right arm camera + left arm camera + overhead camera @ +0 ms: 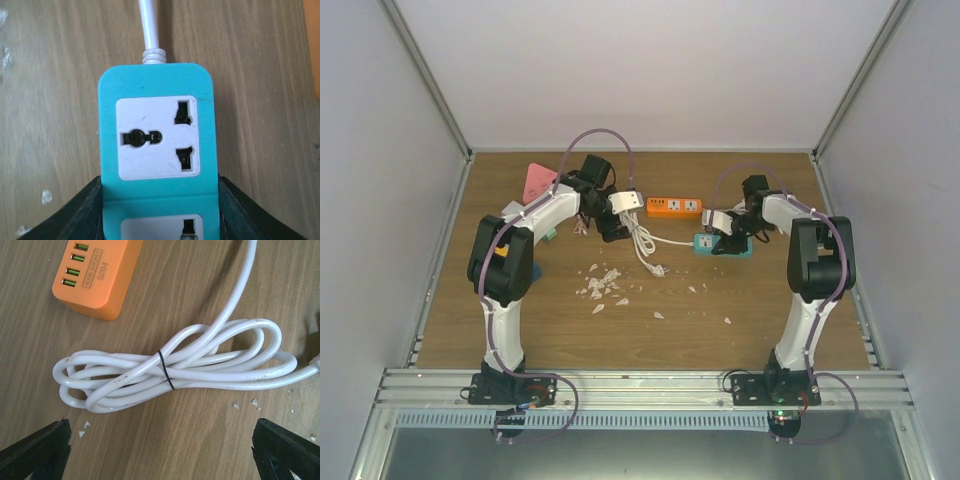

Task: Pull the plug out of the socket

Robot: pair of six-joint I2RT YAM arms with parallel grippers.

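A pink flat piece [538, 182] lies on the brown wood-grain table [770, 320], out to the left of the left gripper [160, 445]. That gripper hangs with its jaws spread wide and nothing between them; its two black fingertips [45, 445] stand well apart at the bottom corners of the wrist view. Just ahead of them lies a white round cable coiled into a long bundle [170, 370], cinched at its middle by a thin black tie [166, 370]. The bundle's long axis runs across the gripper's opening. White crumbs [603, 285] are scattered beside it.

Beyond the bundle, ahead and to the left of the fingers, sits an orange plastic block-shaped power strip with green USB ports [97, 275].

One strand of the cable leaves the bundle away from the left gripper and runs to a teal plastic socket strip with white socket faces [157, 82]. From above, the strip's long axis lies left to right, its cable end pointing left toward the bundle. The right gripper [160, 200] is closed across its short width, a black finger [80, 210] pressed to each long side, the cable end pointing straight away from it. The socket face ahead of the fingers shows bare holes. The plug cannot be made out; the other strand runs off the right edge of the left wrist view.
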